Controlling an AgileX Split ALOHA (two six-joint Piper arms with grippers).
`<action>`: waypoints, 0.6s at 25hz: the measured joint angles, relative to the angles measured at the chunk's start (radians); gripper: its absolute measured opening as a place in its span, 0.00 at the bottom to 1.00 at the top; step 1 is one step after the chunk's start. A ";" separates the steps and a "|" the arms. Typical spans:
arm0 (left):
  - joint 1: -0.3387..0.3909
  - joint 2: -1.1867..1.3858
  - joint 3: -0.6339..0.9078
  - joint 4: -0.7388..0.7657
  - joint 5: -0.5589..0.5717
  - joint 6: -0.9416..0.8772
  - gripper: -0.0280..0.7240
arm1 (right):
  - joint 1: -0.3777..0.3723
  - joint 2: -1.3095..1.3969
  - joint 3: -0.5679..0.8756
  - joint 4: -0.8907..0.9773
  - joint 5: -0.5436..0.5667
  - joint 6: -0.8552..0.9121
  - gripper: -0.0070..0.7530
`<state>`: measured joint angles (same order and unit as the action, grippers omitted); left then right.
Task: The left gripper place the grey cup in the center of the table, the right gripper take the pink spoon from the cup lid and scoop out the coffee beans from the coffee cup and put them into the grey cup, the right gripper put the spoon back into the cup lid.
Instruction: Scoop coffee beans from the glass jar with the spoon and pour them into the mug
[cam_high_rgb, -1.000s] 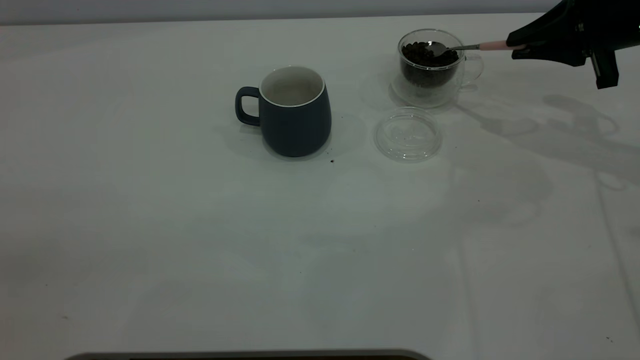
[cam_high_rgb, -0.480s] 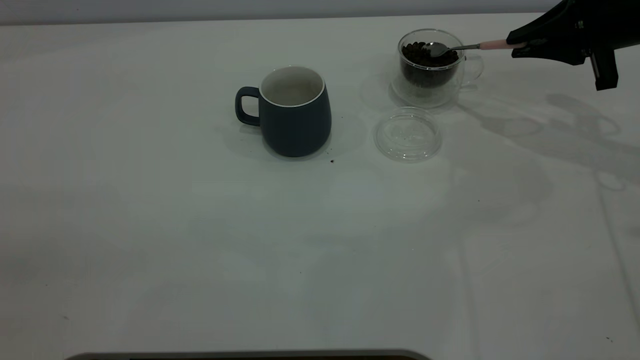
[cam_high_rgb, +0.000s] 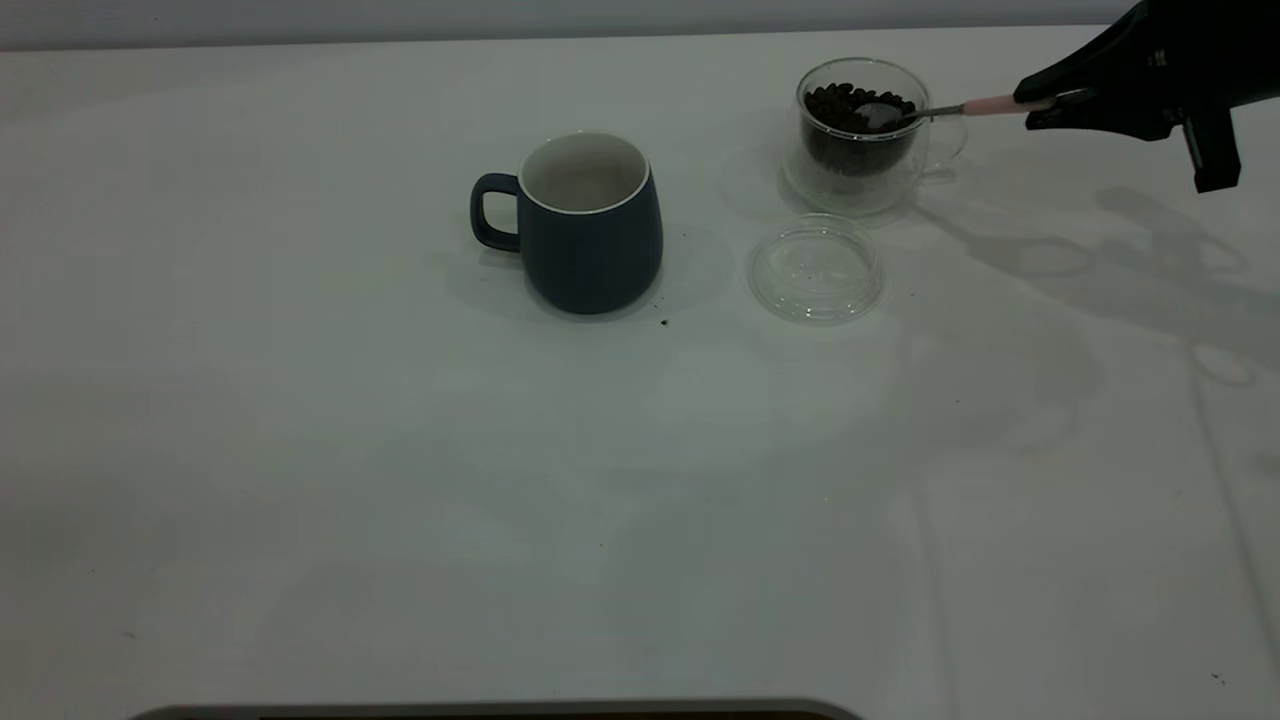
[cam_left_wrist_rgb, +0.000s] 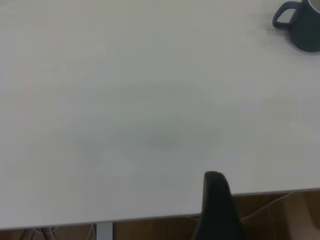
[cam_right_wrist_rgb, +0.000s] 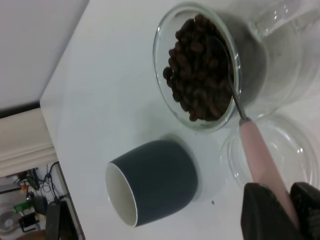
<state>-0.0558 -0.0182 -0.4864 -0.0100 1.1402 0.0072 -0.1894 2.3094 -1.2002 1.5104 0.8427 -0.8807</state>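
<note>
Since a moment ago, we see the spoon (cam_high_rgb: 930, 111) has tipped down, so its metal bowl now dips into the beans (cam_high_rgb: 855, 110) and is no longer above them. On the left, the table (cam_high_rgb: 300, 450) is wide and bare, with lots of room. The left gripper (cam_left_wrist_rgb: 216, 210) waits off the table's edge, and it is open. Near the middle stands the grey cup (cam_high_rgb: 585, 225), upright, its handle to the left; we see nothing in it. Just beside it to the right lies the lid (cam_high_rgb: 816, 268), with nothing on it. Behind the lid, near the far edge, the glass cup (cam_high_rgb: 865, 135) is full of beans. At the far right, the right gripper (cam_high_rgb: 1045, 103) pinches the spoon's pink handle.
</note>
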 joint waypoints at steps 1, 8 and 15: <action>0.000 0.000 0.000 0.000 0.000 -0.007 0.79 | 0.001 0.000 0.000 -0.003 0.002 0.003 0.15; 0.000 0.000 0.000 0.000 0.000 -0.002 0.79 | 0.002 0.000 0.000 -0.005 0.016 0.054 0.15; 0.000 0.000 0.000 0.000 0.000 -0.002 0.79 | -0.001 0.003 0.000 0.035 0.051 0.071 0.15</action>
<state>-0.0558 -0.0182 -0.4864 -0.0100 1.1402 0.0054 -0.1908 2.3129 -1.2002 1.5452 0.8935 -0.8093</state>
